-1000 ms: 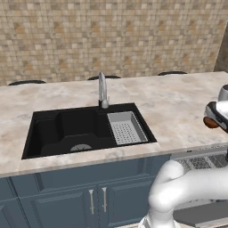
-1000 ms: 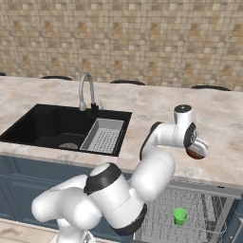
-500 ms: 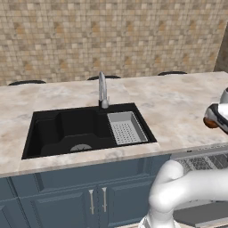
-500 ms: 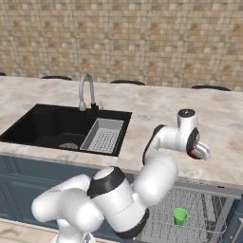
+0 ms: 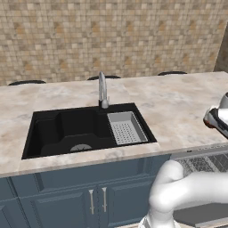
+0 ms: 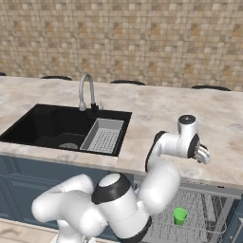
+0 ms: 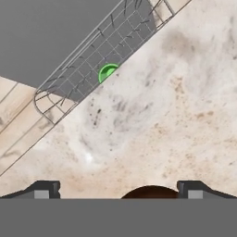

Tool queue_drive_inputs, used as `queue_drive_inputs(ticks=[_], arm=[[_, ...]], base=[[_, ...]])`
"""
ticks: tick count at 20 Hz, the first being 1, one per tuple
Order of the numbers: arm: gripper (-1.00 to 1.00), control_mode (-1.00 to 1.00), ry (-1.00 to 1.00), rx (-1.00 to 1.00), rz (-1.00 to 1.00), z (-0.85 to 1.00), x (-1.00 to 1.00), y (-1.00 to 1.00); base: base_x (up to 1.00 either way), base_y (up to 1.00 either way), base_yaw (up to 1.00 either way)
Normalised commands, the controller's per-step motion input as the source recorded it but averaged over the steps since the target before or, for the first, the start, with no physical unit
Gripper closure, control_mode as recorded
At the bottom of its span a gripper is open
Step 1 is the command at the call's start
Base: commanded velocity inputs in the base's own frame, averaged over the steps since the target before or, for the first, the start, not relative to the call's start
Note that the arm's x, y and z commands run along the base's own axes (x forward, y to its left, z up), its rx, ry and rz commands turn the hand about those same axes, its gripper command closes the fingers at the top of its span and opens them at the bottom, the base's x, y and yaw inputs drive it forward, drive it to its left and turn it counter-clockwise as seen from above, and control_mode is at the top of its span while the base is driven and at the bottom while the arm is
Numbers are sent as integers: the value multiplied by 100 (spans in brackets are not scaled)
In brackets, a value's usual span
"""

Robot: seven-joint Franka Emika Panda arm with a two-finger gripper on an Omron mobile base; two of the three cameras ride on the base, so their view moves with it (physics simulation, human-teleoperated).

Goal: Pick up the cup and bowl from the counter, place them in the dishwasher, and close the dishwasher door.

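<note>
While spread wide, hand (image 7: pixel 115 189) straddles the bowl (image 7: pixel 150 192) below

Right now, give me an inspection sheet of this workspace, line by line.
Surface: beige marbled counter with a black sink and steel tap; a grey strainer tray sits in the sink's right side.
Job's things: green cup stands in the dishwasher rack; reddish-brown bowl lies on the counter, just below the hand, between the fingers; the dishwasher is open.
Clutter: nothing seen.
Grippers: gripper open, holding nothing, hovering over the counter's right part above the bowl.
Cables: nothing seen.
Surroundings: tan tiled wall; dark blue cabinet doors under the sink.
</note>
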Motion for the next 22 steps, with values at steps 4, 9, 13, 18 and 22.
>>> queue_drive_inputs(ticks=[4,9,13,18,22], arm=[[-100,-100,-6,0,0,0,0,-17],[-100,-100,-4,0,0,0,7,-19],[-100,-100,-1,0,0,0,29,-20],[-100,-100,0,0,0,0,42,-14],[-100,-100,0,0,0,-5,28,-15]], base=[[0,0,0],[0,0,0],[0,0,0],[0,0,0],[0,0,0]])
